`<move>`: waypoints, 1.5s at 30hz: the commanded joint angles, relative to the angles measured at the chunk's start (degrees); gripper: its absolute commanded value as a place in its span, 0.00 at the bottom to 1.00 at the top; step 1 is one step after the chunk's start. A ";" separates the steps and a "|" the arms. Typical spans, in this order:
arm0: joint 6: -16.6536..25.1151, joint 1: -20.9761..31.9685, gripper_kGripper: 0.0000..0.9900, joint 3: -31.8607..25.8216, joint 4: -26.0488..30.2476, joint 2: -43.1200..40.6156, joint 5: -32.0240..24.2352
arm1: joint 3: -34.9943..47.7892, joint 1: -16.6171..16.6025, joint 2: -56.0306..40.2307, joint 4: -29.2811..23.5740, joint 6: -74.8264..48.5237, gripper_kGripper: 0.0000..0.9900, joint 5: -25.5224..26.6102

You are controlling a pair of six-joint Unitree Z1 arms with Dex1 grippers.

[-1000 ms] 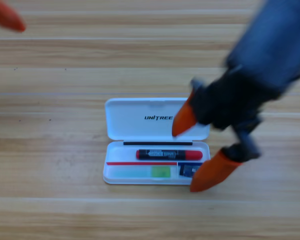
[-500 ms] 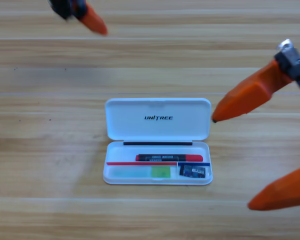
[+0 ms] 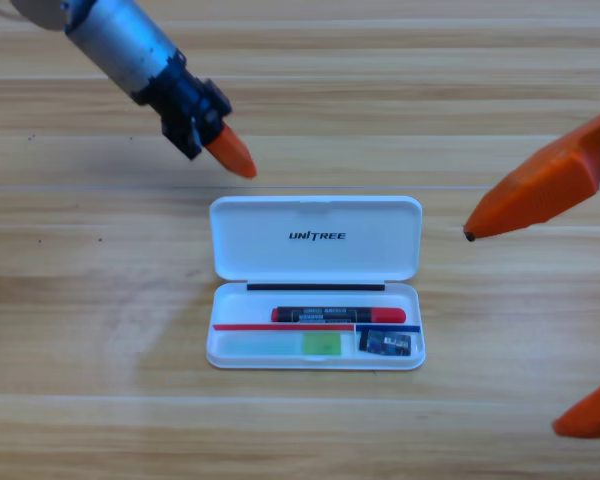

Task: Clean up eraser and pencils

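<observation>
Since the earlier frame, the left gripper (image 3: 230,155) is advancing to just above the case (image 3: 316,236)'s lid; its jaws are closed. Right gripper (image 3: 540,310), spread wide, is withdrawing right of the case. Inside are lying one black-red (image 3: 337,314) pencil, a flat green (image 3: 280,344) piece, and one eraser (image 3: 388,343). Closing the lid probably comes next.
</observation>
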 commanded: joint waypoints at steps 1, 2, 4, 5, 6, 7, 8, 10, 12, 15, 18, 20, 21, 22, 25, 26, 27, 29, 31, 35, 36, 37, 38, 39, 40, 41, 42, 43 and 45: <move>3.53 -3.43 0.00 2.08 3.09 3.17 -2.40 | 1.86 -1.43 0.05 -1.57 0.49 0.94 0.59; 3.88 -3.69 0.00 2.17 3.53 3.09 -2.57 | 1.95 -1.43 -0.04 -1.57 0.49 0.94 0.59; 4.32 -4.22 0.00 2.17 4.41 2.91 -3.10 | 2.39 -1.43 -0.30 -1.66 0.40 0.94 0.59; 4.67 -4.39 0.00 2.17 4.85 2.91 -3.45 | 2.47 -1.43 -0.30 -1.75 0.40 0.94 0.59; 4.94 -4.57 0.00 2.17 5.11 2.82 -3.63 | 2.47 -1.43 -0.21 -1.83 0.40 0.94 0.59; 5.20 -4.66 0.00 2.17 5.38 2.82 -3.72 | 2.56 -1.43 -0.21 -2.01 0.40 0.94 0.59; 5.37 -4.75 0.00 2.17 5.73 2.82 -3.80 | 2.65 -1.43 -0.21 -2.01 0.40 0.94 0.59; 5.73 -4.83 0.00 2.08 6.70 2.91 -3.72 | 2.65 -1.43 -0.21 -2.10 0.49 0.94 0.59; 6.43 -4.83 0.00 2.17 7.22 2.73 -3.80 | 2.74 -1.43 -0.21 -2.10 0.49 0.94 0.68; 7.04 -4.92 0.00 2.34 7.75 2.73 -3.98 | 3.09 -1.43 -0.21 -2.10 0.57 0.94 0.68; 7.84 -5.01 0.00 2.43 8.37 2.91 -4.59 | 3.27 -1.43 -0.30 -2.10 0.57 0.94 0.68; 8.19 -5.10 0.00 2.87 8.45 3.09 -4.95 | 3.27 -1.43 -0.56 -2.10 0.57 0.94 0.68; 8.27 -5.10 0.00 2.96 8.54 3.26 -5.03 | 3.27 -1.43 -0.56 -2.18 0.66 0.94 0.68; 8.45 -5.18 0.00 3.22 8.54 3.35 -5.03 | 3.27 -1.43 -0.56 -2.18 0.66 0.94 0.68; 9.42 -5.45 0.00 4.36 8.54 3.35 -5.03 | 3.18 -1.43 -0.48 -2.27 0.75 0.94 0.68; 9.59 -5.62 0.00 4.72 8.54 3.35 -5.03 | 3.18 -1.43 -0.48 -2.27 0.75 0.94 0.68; 9.86 -5.71 0.00 5.07 8.54 3.35 -5.03 | 3.18 -1.43 -0.48 -2.27 0.84 0.94 0.68; 10.21 -5.98 0.00 5.42 8.45 3.61 -4.86 | 3.18 -1.43 -0.39 -2.27 0.84 0.94 0.77; 10.47 -6.33 0.00 5.95 8.45 3.61 -4.86 | 3.18 -1.43 -0.30 -2.27 0.93 0.94 0.85; 10.47 -7.12 0.00 6.47 8.37 3.44 -4.95 | 3.09 -1.43 -0.39 -2.27 1.01 0.94 0.94; 10.47 -7.38 0.00 6.65 8.37 3.35 -4.86 | 3.09 -1.43 -0.39 -2.27 1.01 0.94 0.94; 10.47 -7.65 0.00 6.83 8.37 3.35 -4.86 | 3.18 -1.43 -0.39 -2.27 1.01 0.94 0.94; 10.56 -7.82 0.00 7.09 8.37 3.26 -4.86 | 3.18 -1.43 -0.39 -2.27 1.01 0.94 0.94; 10.56 -8.08 0.00 7.26 8.28 3.26 -4.86 | 3.18 -1.43 -0.30 -2.27 1.01 0.94 0.94; 10.56 -8.35 0.00 7.53 8.10 3.17 -4.86 | 3.18 -1.43 -0.21 -2.27 1.01 0.94 0.94; 10.56 -8.52 0.00 7.70 8.10 3.17 -4.86 | 3.18 -1.43 -0.21 -2.27 1.10 0.94 1.03; 10.47 -8.79 0.00 8.06 7.84 3.00 -4.77 | 3.18 -1.43 -0.21 -2.27 1.10 0.94 1.03; 10.47 -9.05 0.00 8.32 7.66 2.91 -4.77 | 3.09 -1.43 -0.21 -2.27 1.10 0.94 1.03; 10.38 -9.40 0.00 8.85 7.40 2.73 -4.68 | 3.09 -1.43 -0.30 -2.27 1.10 0.94 1.03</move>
